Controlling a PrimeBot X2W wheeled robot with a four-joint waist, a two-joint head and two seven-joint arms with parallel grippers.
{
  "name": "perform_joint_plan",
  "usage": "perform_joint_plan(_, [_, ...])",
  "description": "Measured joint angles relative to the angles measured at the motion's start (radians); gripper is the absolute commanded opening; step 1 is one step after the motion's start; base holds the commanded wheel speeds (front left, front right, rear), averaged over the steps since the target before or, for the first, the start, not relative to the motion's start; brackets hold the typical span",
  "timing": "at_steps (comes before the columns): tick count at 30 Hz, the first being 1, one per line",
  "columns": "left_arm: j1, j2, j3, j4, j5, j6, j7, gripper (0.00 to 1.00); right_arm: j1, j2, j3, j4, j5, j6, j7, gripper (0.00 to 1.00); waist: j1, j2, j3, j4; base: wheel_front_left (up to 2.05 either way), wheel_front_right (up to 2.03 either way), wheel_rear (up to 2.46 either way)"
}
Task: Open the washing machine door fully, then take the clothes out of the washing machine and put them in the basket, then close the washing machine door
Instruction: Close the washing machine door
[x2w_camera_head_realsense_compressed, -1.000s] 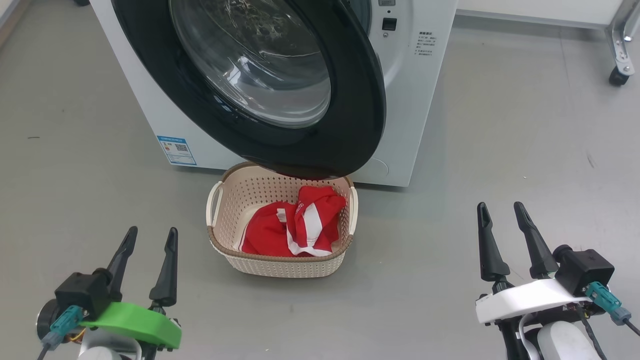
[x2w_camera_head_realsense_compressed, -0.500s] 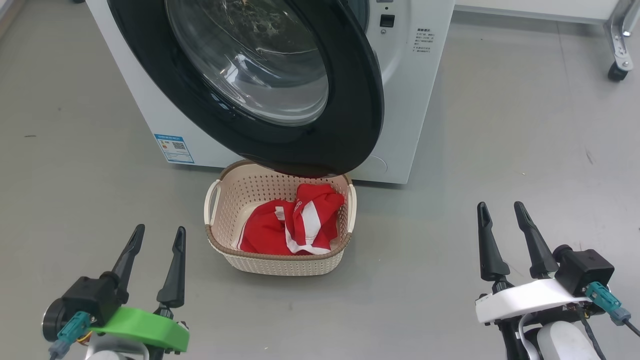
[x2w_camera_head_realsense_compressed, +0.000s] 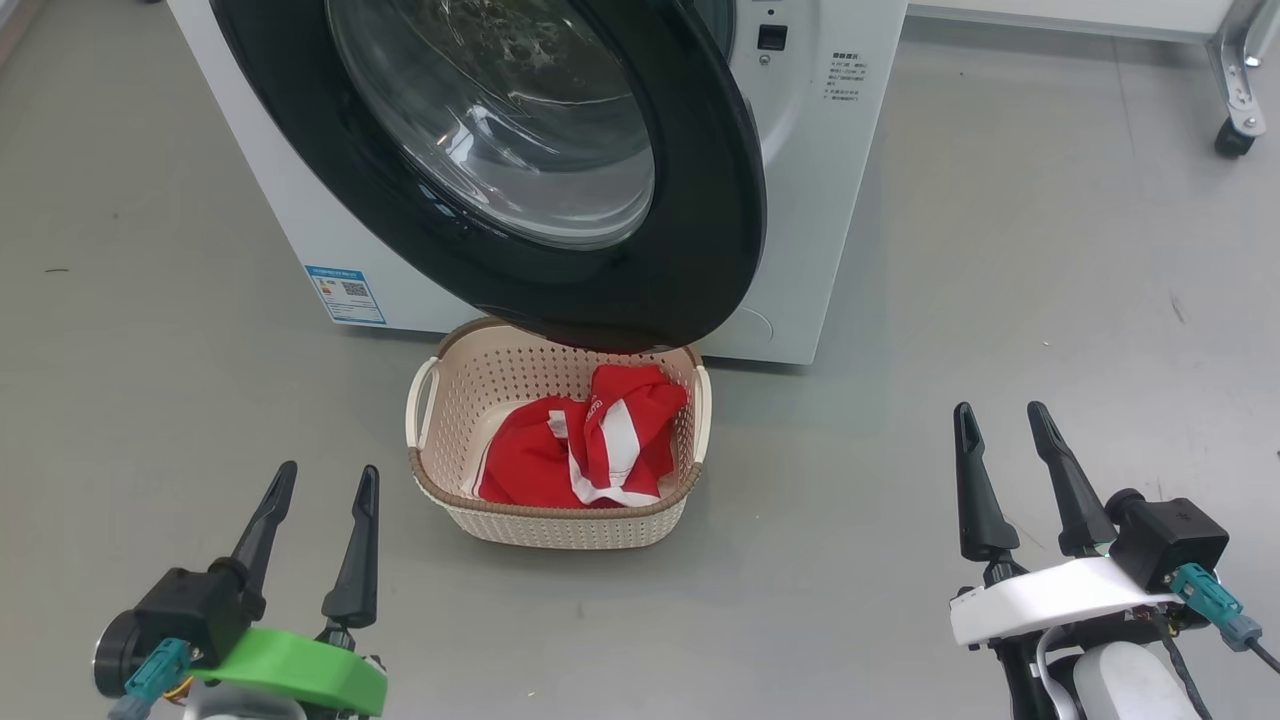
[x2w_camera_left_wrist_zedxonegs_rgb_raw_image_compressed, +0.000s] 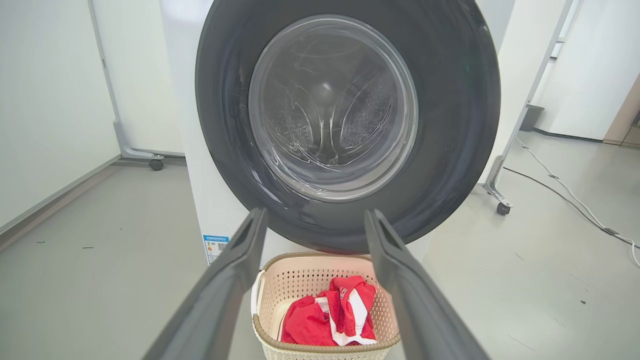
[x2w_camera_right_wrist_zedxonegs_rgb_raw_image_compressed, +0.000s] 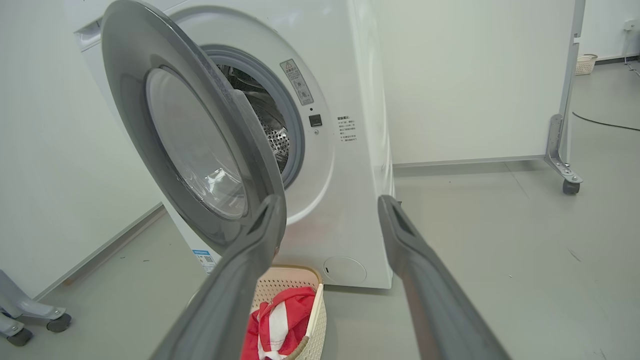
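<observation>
Head view: the washing machine (x2w_camera_head_realsense_compressed: 820, 200) stands on the grey floor (x2w_camera_head_realsense_compressed: 1000, 250) and takes up the upper centre of the frame. A blue label sticker (x2w_camera_head_realsense_compressed: 345, 294) sits low on its front panel. The washing machine door (x2w_camera_head_realsense_compressed: 700, 230) is swung partly outward. Its black rim overlaps the rear edge of the basket in this view. In the right wrist view a gap separates the door from the grey-ringed drum mouth (x2w_camera_right_wrist_zedxonegs_rgb_raw_image_compressed: 295, 120), with the steel drum visible behind it.

The basket (x2w_camera_head_realsense_compressed: 560, 525) rests on the floor directly in front of the machine, below the door. The clothes (x2w_camera_head_realsense_compressed: 540, 465), red with white stripes, lie bunched inside the basket, toward its right and front walls.

The left pincer (x2w_camera_head_realsense_compressed: 329, 470) is at the lower left, near the basket's front left corner but apart from it. Its fingers are spread and hold nothing. The right pincer (x2w_camera_head_realsense_compressed: 998, 410) is at the lower right, well apart from the basket. Its fingers are also spread and hold nothing.
</observation>
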Motion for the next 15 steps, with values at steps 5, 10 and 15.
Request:
perform_joint_plan(5, [0.001,-0.003,0.01,-0.004,0.021,-0.005,0.0,1.0,0.0,0.001,-0.002,0.0,-0.002,0.0,0.0,1.0,0.0,0.0,0.001,-0.001,0.0,0.0,0.0])
perform_joint_plan(10, [0.005,-0.009,0.015,-0.004,0.028,-0.013,0.0,1.0,0.0,0.003,-0.002,-0.001,-0.003,0.0,0.0,1.0,0.0,0.0,0.002,-0.001,0.0,0.0,0.0])
perform_joint_plan(15, [0.019,-0.017,0.02,-0.004,0.037,-0.018,0.0,1.0,0.0,0.003,-0.004,-0.002,-0.003,0.0,0.0,1.0,0.0,0.0,0.003,0.0,0.0,0.0,0.0])
